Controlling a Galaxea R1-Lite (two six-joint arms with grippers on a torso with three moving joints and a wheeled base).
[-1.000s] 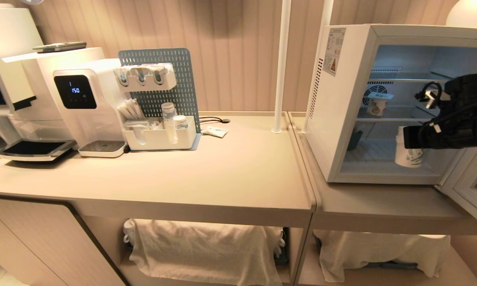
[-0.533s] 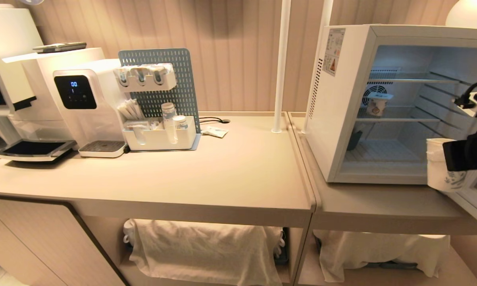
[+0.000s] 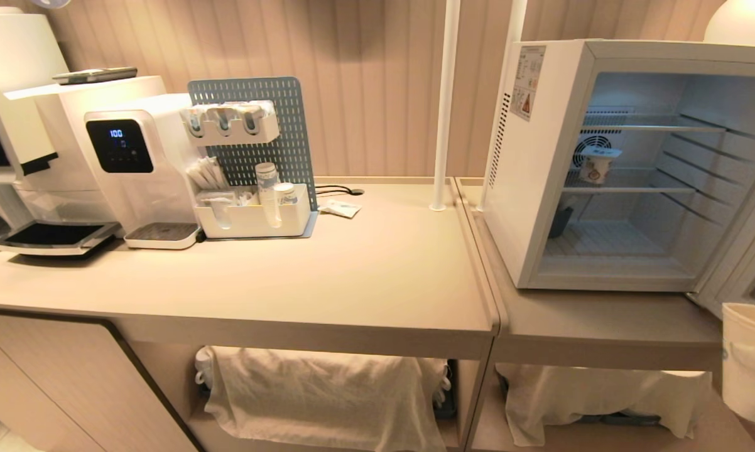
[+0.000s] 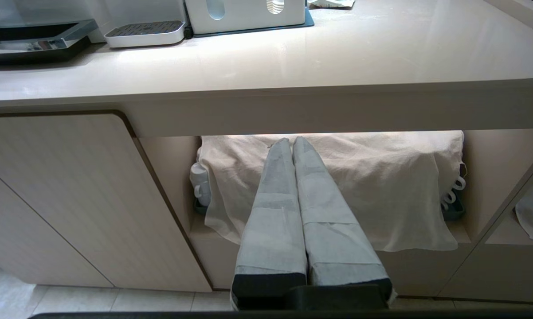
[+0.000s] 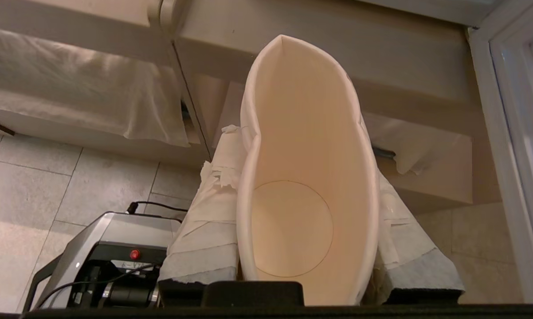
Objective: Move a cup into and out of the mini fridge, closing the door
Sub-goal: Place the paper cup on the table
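Note:
The white paper cup [image 3: 751, 364] hangs at the far right, in front of and below the counter edge; a trace of blue print shows low on its side. In the right wrist view my right gripper [image 5: 299, 146] is shut on the cup [image 5: 302, 177], whose rim is squeezed oval between the taped fingers [image 5: 209, 208]. The mini fridge [image 3: 541, 188] stands on the right counter, its door [image 3: 745, 251] swung open to the right. The door's pale frame [image 5: 506, 133] shows beside the cup. My left gripper [image 4: 292, 141] is parked shut below the counter edge.
A small lidded tub [image 3: 596, 164] stands on the fridge's middle wire shelf. A water dispenser [image 3: 132, 163] and a pegboard organiser [image 3: 252, 157] stand at the back left, a white pole [image 3: 443, 107] beside the fridge. Cloth-draped shelves [image 3: 327, 395] lie under the counter.
My right gripper drew the cup out of the fridge, back and down to the lower right. The arm has left the head view, and only the cup shows there.

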